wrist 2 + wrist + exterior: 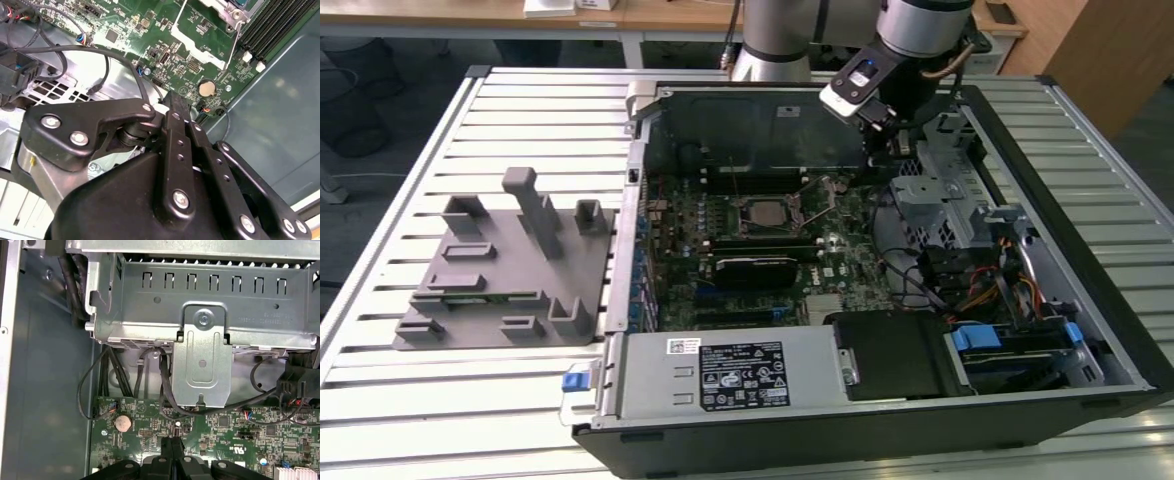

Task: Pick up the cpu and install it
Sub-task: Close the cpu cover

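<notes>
Slatted metal tabltop (520, 95) carries an open computer case (881, 420), and the hand (172, 450) hangs inside it, fingers pressed together with nothing between them, above the green motherboard (225, 430). Near the hand lies the socket (771, 213) with the cpu (767, 211) inside.

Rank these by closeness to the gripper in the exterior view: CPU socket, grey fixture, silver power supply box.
From the gripper, at the open case's far side:
1. CPU socket, mid-motherboard, toward the exterior view's left of the gripper.
2. Silver power supply box, at the case's near edge.
3. Grey fixture, outside the case, at the exterior view's far left.
</notes>
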You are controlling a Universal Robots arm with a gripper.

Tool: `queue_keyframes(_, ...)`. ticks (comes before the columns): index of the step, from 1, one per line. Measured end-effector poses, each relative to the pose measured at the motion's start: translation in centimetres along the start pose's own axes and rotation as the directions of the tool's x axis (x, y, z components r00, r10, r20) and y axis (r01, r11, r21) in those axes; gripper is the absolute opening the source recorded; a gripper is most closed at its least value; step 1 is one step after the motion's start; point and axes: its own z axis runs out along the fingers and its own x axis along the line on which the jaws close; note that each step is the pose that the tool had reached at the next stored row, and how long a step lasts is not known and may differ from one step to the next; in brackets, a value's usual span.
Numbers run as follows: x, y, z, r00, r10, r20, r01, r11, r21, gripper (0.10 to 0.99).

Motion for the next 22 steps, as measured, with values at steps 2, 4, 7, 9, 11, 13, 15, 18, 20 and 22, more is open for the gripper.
queue_keyframes(2,0.01,-0.17,0.14,1.0,0.0,-0.0005,0.0,1.0,0.0,0.106)
queue_keyframes(4,0.02,-0.79,0.37,1.0,0.0,-0.0003,0.0,1.0,0.0,0.106)
queue_keyframes(7,0.01,-1.08,0.9,1.0,0.0,-0.0002,0.0,1.0,0.0,0.106)
queue_keyframes(9,0.0,-1.11,1.26,1.0,0.0,-0.0002,0.0,1.0,0.0,0.106)
queue_keyframes(11,0.0,-1.12,1.62,1.0,-0.001,-0.0002,0.001,1.0,0.0,0.106)
queue_keyframes(13,-0.02,-1.13,1.98,1.0,-0.001,-0.0003,0.001,1.0,0.0,0.106)
queue_keyframes(15,-0.05,-1.14,2.16,1.0,-0.001,0.0,0.001,1.0,0.0,0.106)
queue_keyframes(18,-0.08,-1.16,2.66,1.0,-0.002,-0.0004,0.002,1.0,-0.001,0.106)
queue_keyframes(20,-0.09,-1.17,3.03,1.0,-0.004,-0.0021,0.004,1.0,0.0,0.106)
queue_keyframes(22,-0.1,-1.24,3.32,1.0,-0.007,-0.0042,0.007,1.0,0.0,0.106)
